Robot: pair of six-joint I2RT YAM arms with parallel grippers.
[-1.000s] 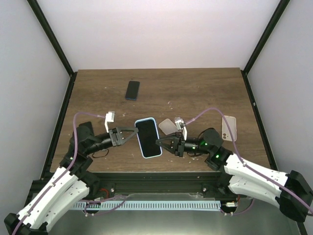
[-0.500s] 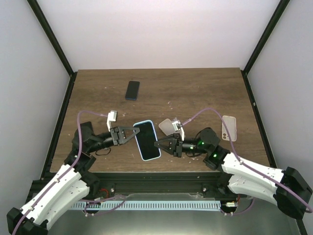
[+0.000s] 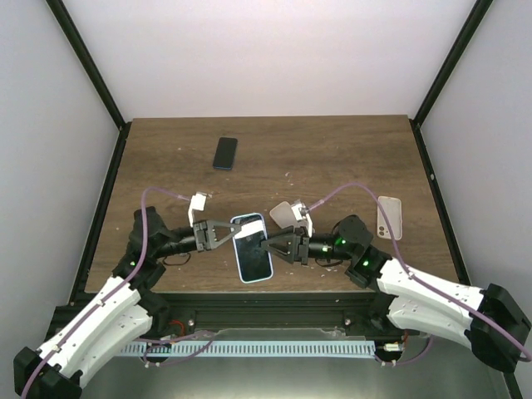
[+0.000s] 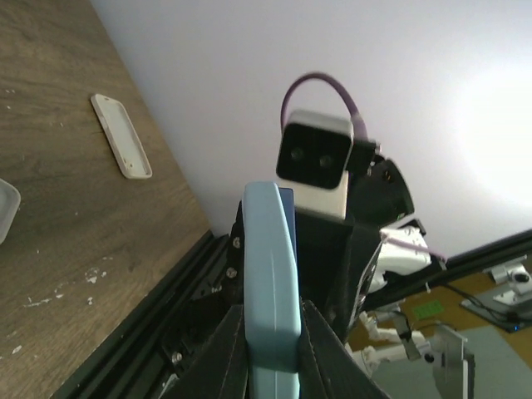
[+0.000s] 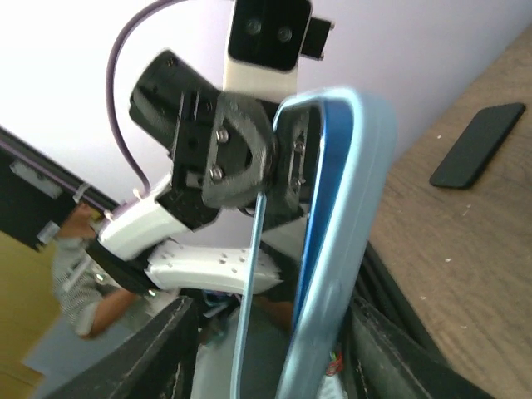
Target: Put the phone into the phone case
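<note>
Left fingers (image 4: 229, 353) newly clamped on edge of blue case (image 4: 270, 274); right fingers (image 5: 158, 353) newly loosened, standing apart around it. Phone (image 3: 256, 262) inside case, lower centre of overhead frame, above counter (image 3: 332, 158). Likely handover to left; seating unconfirmed.

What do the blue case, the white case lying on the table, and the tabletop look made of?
Blue case: soft plastic or silicone by the look, matte pale blue, with a rounded edge and no glare.
White case: probably plastic with a satin finish and a thin raised rim.
Table: dark wood grain, possibly laminate, matte with pale scuffs.
</note>
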